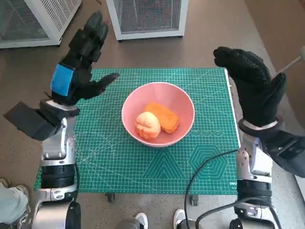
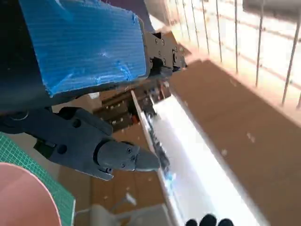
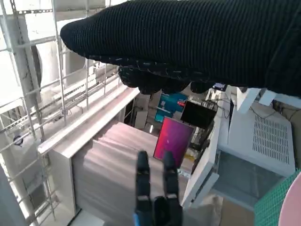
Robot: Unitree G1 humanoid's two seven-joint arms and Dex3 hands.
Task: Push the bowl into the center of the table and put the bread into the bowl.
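From the head view, the pink bowl [image 1: 158,113] sits close to the middle of the green cutting mat [image 1: 105,152] that covers the table, a touch toward one o'clock of dead centre. Inside it lie two pieces of bread: a round pale bun [image 1: 147,125] at about seven o'clock in the bowl and an oblong orange loaf [image 1: 162,116] touching it toward the centre. Judging by that, both halves of the task look done. The left hand [image 1: 78,67] is raised off the mat at ten o'clock from the bowl, fingers spread and holding nothing, thumb pointing toward the bowl's rim but apart from it. The right hand [image 1: 252,86] stands up at three o'clock, near the mat's edge, also empty with fingers apart. I'd guess both are lifted clear so as not to knock the bowl. A black cable [image 1: 200,176] trails over the mat's near edge, and shoes [image 1: 138,220] show below the table.

The left wrist view shows the blue tape, one black finger [image 2: 108,155] extended on nothing, and a sliver of bowl rim on the mat.

The right wrist view shows the glove as a dark band, its fingers loosely curved around nothing, with white wire racks [image 3: 37,94] beyond and the other hand's fingertips poking up.
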